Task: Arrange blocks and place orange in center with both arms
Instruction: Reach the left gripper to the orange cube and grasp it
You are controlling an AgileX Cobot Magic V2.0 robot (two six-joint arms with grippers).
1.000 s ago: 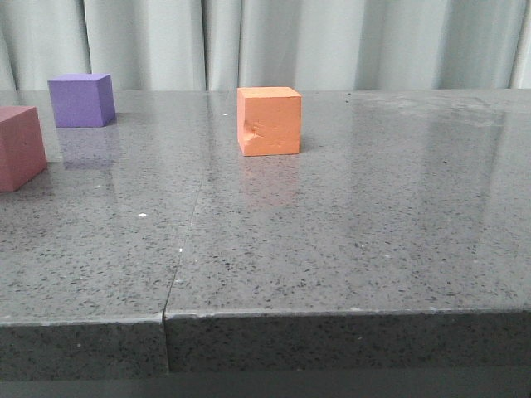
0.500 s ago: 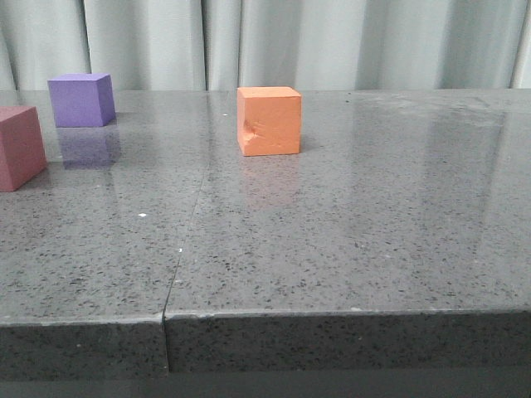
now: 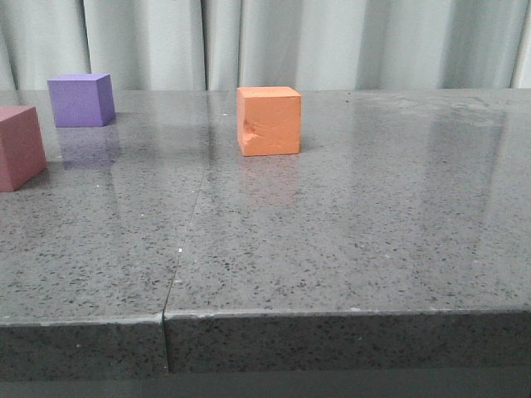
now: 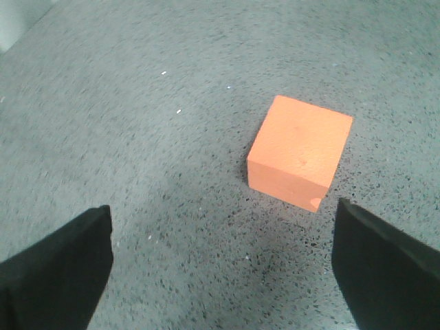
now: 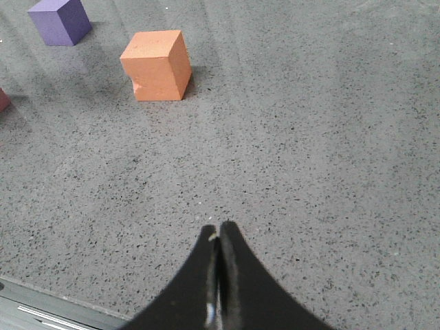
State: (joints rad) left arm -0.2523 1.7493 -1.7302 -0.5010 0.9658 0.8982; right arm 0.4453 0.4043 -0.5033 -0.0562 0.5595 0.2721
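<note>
The orange cube (image 3: 269,121) is sitting alone just left of centre in the upper half of the front view, its dented face turned toward the camera. The purple cube (image 3: 80,99) is standing at upper left, and the pink-red cube (image 3: 20,148) is sitting at the left edge below it, all on the grey speckled tabletop (image 3: 348,224). The left gripper (image 4: 221,265) is hanging wide above the orange cube, gripping nothing. The right gripper (image 5: 218,242) is showing its fingers pressed together, empty.

Left gripper (image 4: 220,275): two matte black fingers (image 4: 58,271) with broad, flat, angular faces and straight edges. Right gripper (image 5: 218,275): two black fingers (image 5: 240,289) tapering to narrow curved tips, with a thin pale strip along the inner seam.
</note>
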